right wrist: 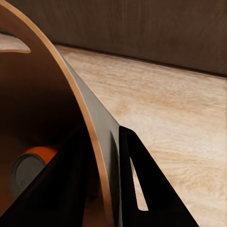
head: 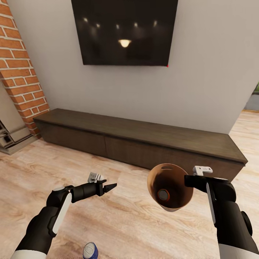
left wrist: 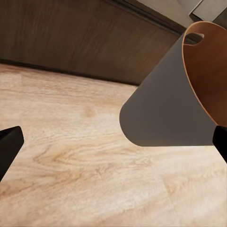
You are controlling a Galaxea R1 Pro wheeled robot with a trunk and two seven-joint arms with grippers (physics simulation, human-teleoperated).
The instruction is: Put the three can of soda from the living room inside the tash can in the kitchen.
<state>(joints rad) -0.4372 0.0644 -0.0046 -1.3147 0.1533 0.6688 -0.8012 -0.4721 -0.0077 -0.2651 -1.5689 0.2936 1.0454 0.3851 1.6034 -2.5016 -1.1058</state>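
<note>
The right gripper is clamped on the rim of the trash can, one finger inside the wall and one outside, holding the bin off the floor and tipped so its dark mouth faces the head camera. Deep in the bin, below the gripping fingers, lies one orange soda can, grey end outward. To the bin's left, well apart from it, the left gripper hovers over the wood floor holding nothing, its fingers spread apart. Beyond both grippers runs a long dark low cabinet against the grey wall, a black screen above it.
</note>
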